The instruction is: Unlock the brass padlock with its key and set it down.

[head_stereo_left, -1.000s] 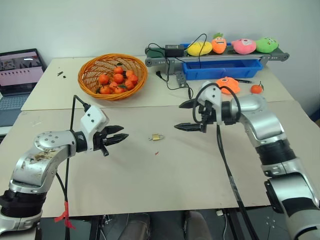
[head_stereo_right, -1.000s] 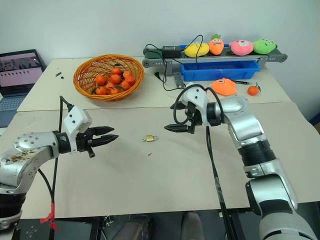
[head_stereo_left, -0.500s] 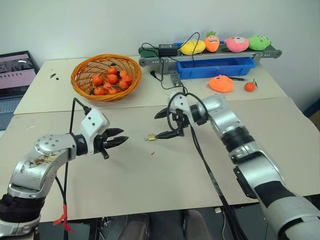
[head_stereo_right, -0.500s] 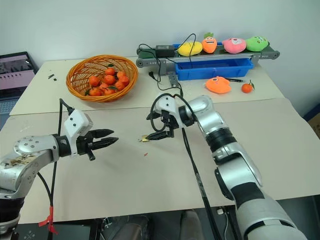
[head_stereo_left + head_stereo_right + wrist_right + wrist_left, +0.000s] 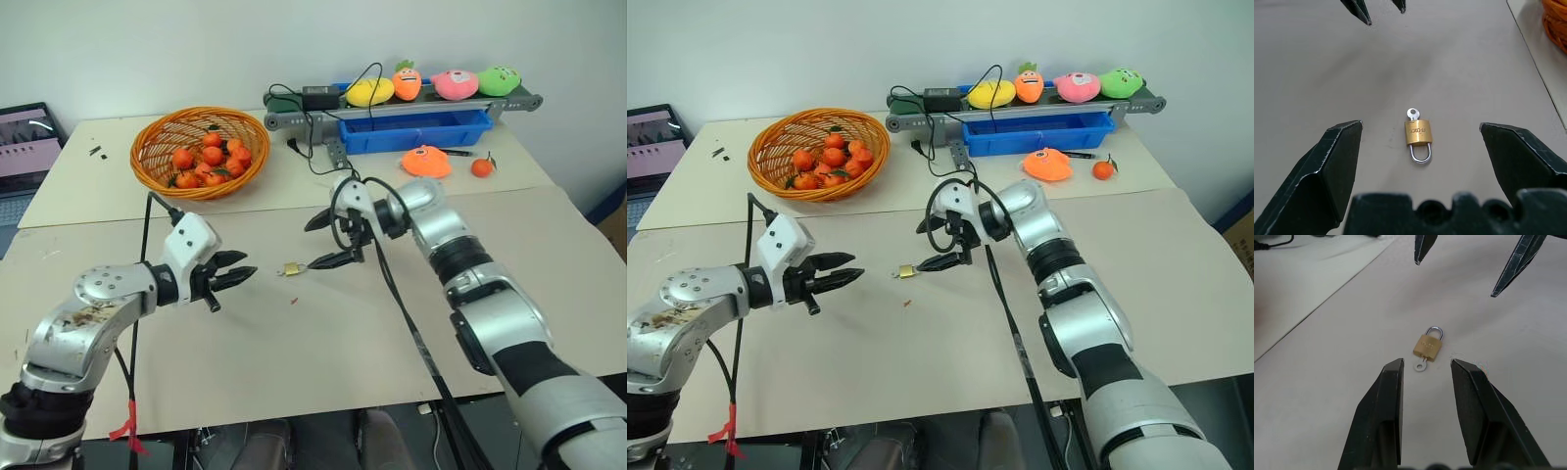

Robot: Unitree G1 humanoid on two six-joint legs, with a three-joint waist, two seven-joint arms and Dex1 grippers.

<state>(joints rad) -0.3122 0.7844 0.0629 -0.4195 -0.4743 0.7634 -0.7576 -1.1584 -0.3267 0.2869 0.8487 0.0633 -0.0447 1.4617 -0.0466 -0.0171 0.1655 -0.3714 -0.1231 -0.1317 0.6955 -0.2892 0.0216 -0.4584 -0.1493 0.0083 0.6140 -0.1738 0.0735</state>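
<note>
Beige surface (image 5: 323, 343): brass padlock (image 5: 1419, 133) flat, key (image 5: 1412, 114) in it, between 2 empty claws; right claw (image 5: 322, 240) wide, left claw (image 5: 236, 277) narrower.

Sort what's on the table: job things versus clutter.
Job: padlock, lying flat on the table; key sticking out of its bottom; right gripper, open, close beside it; left gripper, empty.

Clutter: basket of oranges, blue tray, plush toys, laptop.
</note>
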